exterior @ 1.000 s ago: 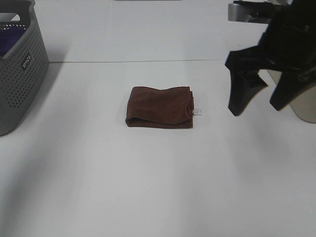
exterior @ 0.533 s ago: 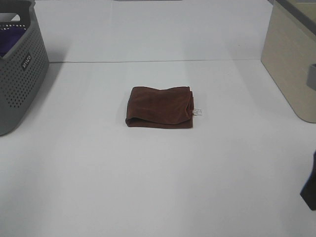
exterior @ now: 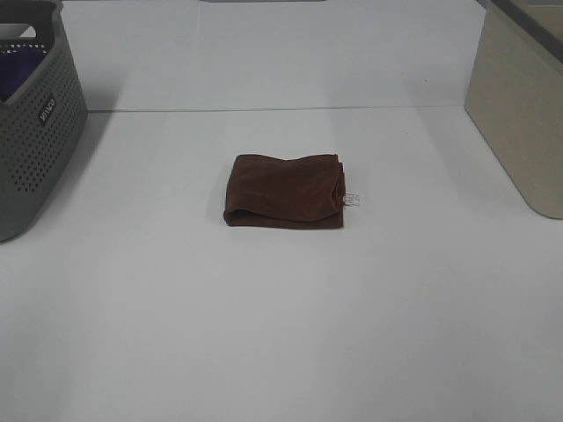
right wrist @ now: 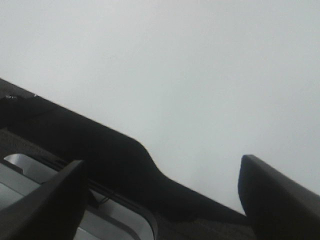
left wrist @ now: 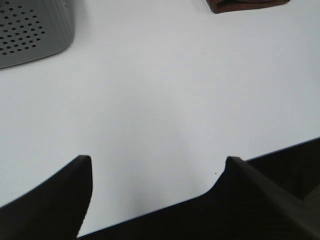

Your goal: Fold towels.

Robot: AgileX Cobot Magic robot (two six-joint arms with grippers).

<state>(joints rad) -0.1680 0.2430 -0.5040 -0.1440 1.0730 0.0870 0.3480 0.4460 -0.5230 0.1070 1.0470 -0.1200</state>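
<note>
two containers frame your scene. at the far left stands the grey perforated basket [exterior: 35, 132], with a purple cloth [exterior: 19, 70] inside, probably work that waits. in the middle of the white tabletop [exterior: 281, 334] the towel [exterior: 284, 191] lies flat and alone, folded into a compact rectangle, its small white tag [exterior: 353, 200] out at the right edge, so the folding looks finished. at the far right you see a beige bin [exterior: 519, 105]. the left gripper [left wrist: 157, 170] and the right gripper [right wrist: 160, 175] hang near the tabletop's edge, well apart from the towel, fingers spread wide and holding nothing.
</note>
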